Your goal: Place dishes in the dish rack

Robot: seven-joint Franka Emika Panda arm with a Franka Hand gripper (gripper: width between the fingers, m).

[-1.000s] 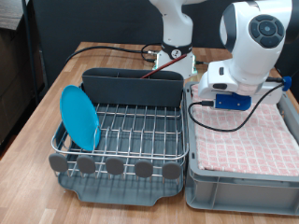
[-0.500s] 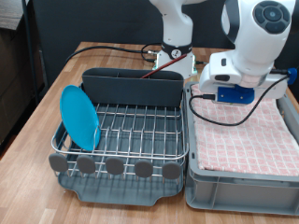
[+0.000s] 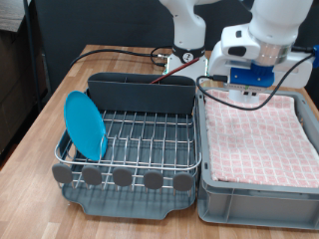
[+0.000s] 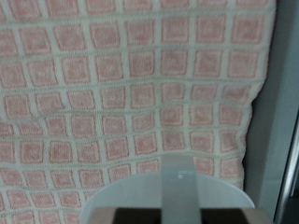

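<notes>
The light-blue plate (image 3: pixel 86 124) stands on edge in the silver wire dish rack (image 3: pixel 140 139), at the exterior view's left. My gripper (image 3: pixel 247 93) hangs above the far end of the grey crate (image 3: pixel 214 194) lined with pink checked cloth (image 3: pixel 259 134). In the wrist view a white round cup (image 4: pixel 140 201) sits at the fingers (image 4: pixel 177 182), with one finger across its rim and the cloth (image 4: pixel 131 84) below it. The gripper appears shut on the cup. Only the wooden spoon's handle is in view.
A tall dark-grey caddy (image 3: pixel 140 92) stands at the rack's far edge, and round grey discs (image 3: pixel 122 177) line its near edge. Black cables (image 3: pixel 224 95) hang from the hand over the crate. The robot base (image 3: pixel 186 62) stands behind on the wooden table (image 3: pixel 50 110).
The hand has risen from low over the crate's cloth to well above it and moved slightly towards the exterior view's top. The plate and the rack have not moved.
</notes>
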